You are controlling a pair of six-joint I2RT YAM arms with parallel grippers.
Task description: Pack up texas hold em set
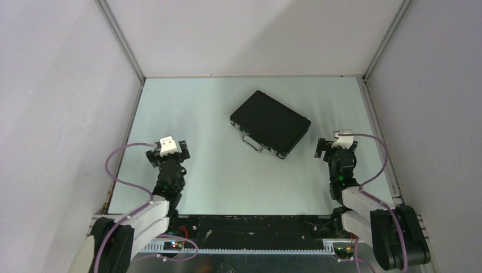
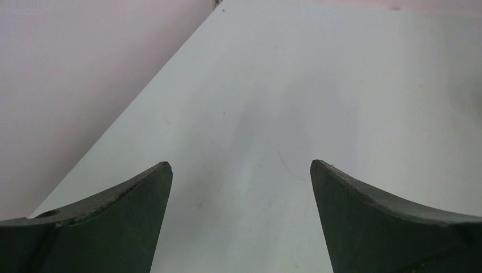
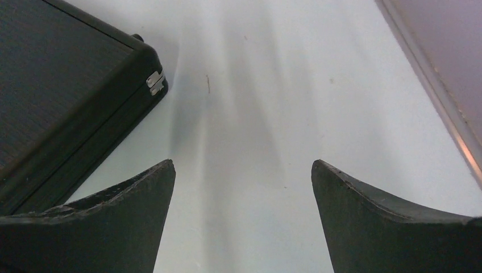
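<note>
The briefcase (image 1: 270, 123) lies shut on the bench (image 1: 193, 108), toward the far middle, with nothing loose showing around it. Packing looks finished, so the sensible move is to keep both arms clear and not nudge the case. The left end effector (image 2: 241, 170) is spread wide over bare bench, empty. The right end effector (image 3: 243, 170) also gapes empty, near the case's corner without touching it.

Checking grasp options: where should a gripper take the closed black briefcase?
Probably the handle on the near long edge of the briefcase, approached from the arms' side: it lies flat and looks too wide, while the handle is slim and protrudes.
</note>
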